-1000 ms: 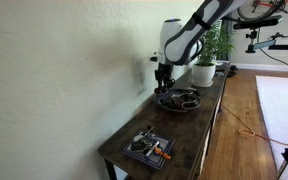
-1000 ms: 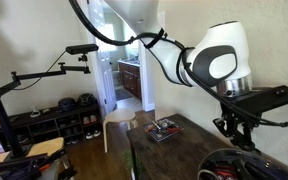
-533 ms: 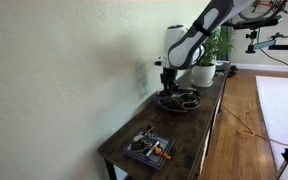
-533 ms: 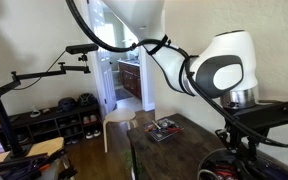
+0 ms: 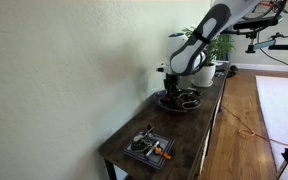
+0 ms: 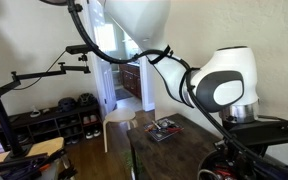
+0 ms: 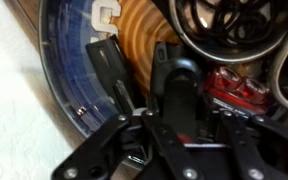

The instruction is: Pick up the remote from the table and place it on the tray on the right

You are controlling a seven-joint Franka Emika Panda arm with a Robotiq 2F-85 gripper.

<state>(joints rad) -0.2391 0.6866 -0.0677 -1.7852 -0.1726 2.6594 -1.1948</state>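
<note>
The round dark tray (image 5: 164,101) sits on the long dark wood table (image 5: 202,128) beside the plant pot; its bluish rim (image 7: 62,90) fills the wrist view. My gripper (image 5: 170,90) is down low over the tray, also low at the right of an exterior view (image 6: 246,160). In the wrist view the gripper (image 7: 182,132) is shut on the black remote (image 7: 180,92), which stands between the fingers just over the tray's inside. A second flat black piece (image 7: 109,65) lies in the tray beside it.
The tray also holds a coiled tan item (image 7: 142,38), dark cables (image 7: 224,25) and a red item (image 7: 239,88). A white plant pot (image 5: 204,72) stands just behind the tray. A small square tray (image 5: 147,148) with an orange item sits near the table's front end.
The arm has moved a little toward the plant pot and sunk lower over the round tray. The remote stays in the gripper.
</note>
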